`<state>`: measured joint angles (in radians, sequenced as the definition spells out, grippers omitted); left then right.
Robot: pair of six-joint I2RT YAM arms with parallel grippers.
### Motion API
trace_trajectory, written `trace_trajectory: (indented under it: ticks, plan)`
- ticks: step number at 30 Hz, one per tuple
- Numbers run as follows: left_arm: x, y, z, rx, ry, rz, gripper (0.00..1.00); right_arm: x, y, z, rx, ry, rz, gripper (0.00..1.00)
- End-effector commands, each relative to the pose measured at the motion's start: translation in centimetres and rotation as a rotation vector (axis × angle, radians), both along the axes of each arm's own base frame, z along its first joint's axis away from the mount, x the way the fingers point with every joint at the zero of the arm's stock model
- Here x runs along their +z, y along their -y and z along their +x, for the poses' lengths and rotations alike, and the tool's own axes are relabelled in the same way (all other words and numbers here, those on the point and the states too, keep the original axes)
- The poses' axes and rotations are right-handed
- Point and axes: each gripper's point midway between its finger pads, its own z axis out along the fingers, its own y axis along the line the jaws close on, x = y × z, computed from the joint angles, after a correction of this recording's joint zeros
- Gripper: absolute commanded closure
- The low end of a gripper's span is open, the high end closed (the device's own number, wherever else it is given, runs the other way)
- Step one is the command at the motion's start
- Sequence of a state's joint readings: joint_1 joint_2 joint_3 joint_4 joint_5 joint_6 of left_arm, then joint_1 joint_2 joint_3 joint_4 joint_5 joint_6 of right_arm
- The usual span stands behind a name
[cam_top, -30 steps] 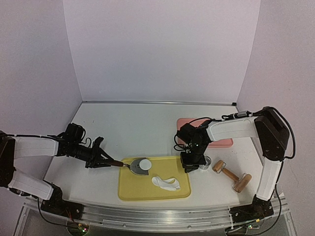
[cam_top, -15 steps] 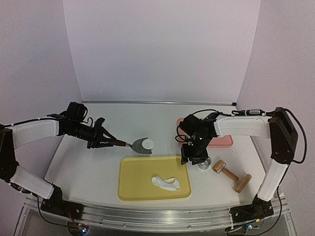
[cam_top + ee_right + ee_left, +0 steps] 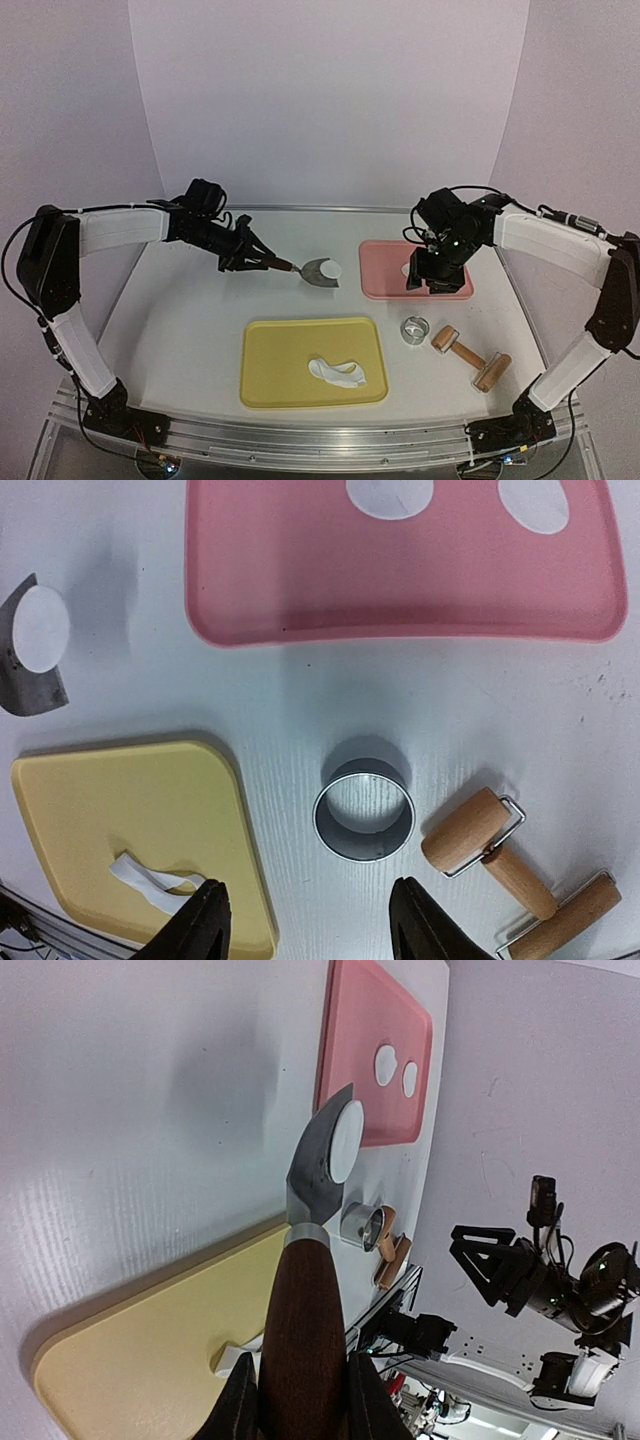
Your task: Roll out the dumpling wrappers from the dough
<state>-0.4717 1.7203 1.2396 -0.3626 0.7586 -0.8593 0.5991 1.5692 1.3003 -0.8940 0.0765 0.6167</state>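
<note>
I am working both pincers at once. My left pincer (image 3: 300, 1400) is clamping the brown wooden handle of the flat steel spatula (image 3: 320, 270). On its blade I am carrying one round white dumpling wrapper (image 3: 330, 268). A second ago that blade was lying on the yellow rectangular cutting board (image 3: 290, 345) at six o'clock on the table. Now I am holding it in the air past the board's twelve o'clock edge, pointing toward three o'clock, where the pink rectangular tray (image 3: 385, 282) is waiting.

My right pincer (image 3: 310, 930) was squeezing together a second ago, low beside the round metal ring cutter (image 3: 363, 810). Now its fingers are standing apart with nothing between them. The cutter is sitting alone on the white table at four o'clock, beside the wooden rolling pin (image 3: 470, 357). That arm is hovering over the tray.

Two more wrappers (image 3: 390, 495) are already lying flat on the tray, side by side. The leftover strip of white dough (image 3: 338, 373) is staying on the yellow board, toward its five o'clock corner.

I am judging that the cutting step is finishing. A third wrapper is heading for the tray, where open space is showing at its nine o'clock end.
</note>
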Motion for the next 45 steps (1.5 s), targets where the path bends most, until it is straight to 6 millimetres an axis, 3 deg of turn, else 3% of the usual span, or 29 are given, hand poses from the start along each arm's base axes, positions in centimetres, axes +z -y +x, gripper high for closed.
trace_trajectory:
  ticks: [1, 6, 12, 16, 23, 27, 30, 35, 38, 42, 44, 45]
  plan:
    - [2.1, 4.7, 2.3, -0.023, 0.078, -0.052, 1.00, 1.4, 2.4, -0.9, -0.006, 0.037, -0.058, 0.44]
    - [3.5, 8.8, 5.1, -0.034, 0.146, -0.074, 1.00, 1.6, 3.6, -1.8, -0.031, 0.056, -0.068, 0.44]
    - [1.0, 13.5, 6.8, -0.087, 0.202, -0.006, 1.00, 1.3, 5.1, -3.3, -0.074, 0.069, -0.069, 0.44]
    - [-0.8, 14.5, 7.9, -0.090, 0.215, -0.010, 1.00, 1.1, 5.6, -4.1, -0.088, 0.069, -0.061, 0.44]
    - [-0.2, 14.4, 8.2, -0.099, 0.264, 0.013, 1.00, 0.8, 6.2, -4.8, -0.110, 0.071, -0.059, 0.44]
    - [2.1, 14.5, 8.0, -0.102, 0.307, -0.027, 1.00, 1.0, 5.8, -4.4, -0.097, 0.070, -0.056, 0.44]
    - [5.0, 14.3, 7.7, -0.101, 0.352, -0.059, 1.00, 1.3, 5.3, -3.9, -0.081, 0.071, -0.050, 0.44]
    - [8.3, 12.9, 6.4, -0.075, 0.378, -0.074, 1.00, 1.2, 4.5, -3.4, -0.063, 0.058, -0.039, 0.44]
    - [9.8, 10.6, 5.6, -0.015, 0.388, -0.084, 1.00, 0.9, 4.0, -3.2, -0.056, 0.045, -0.029, 0.44]
    - [10.0, 5.4, 4.7, 0.102, 0.370, -0.057, 1.00, 0.6, 3.3, -2.9, -0.051, 0.032, -0.009, 0.44]
    - [9.1, 1.7, 3.9, 0.182, 0.349, -0.026, 1.00, 0.3, 2.9, -2.7, -0.049, 0.031, 0.005, 0.44]
    - [8.6, 0.8, 3.6, 0.199, 0.336, -0.017, 1.00, 0.3, 2.8, -2.5, -0.048, 0.038, 0.012, 0.44]
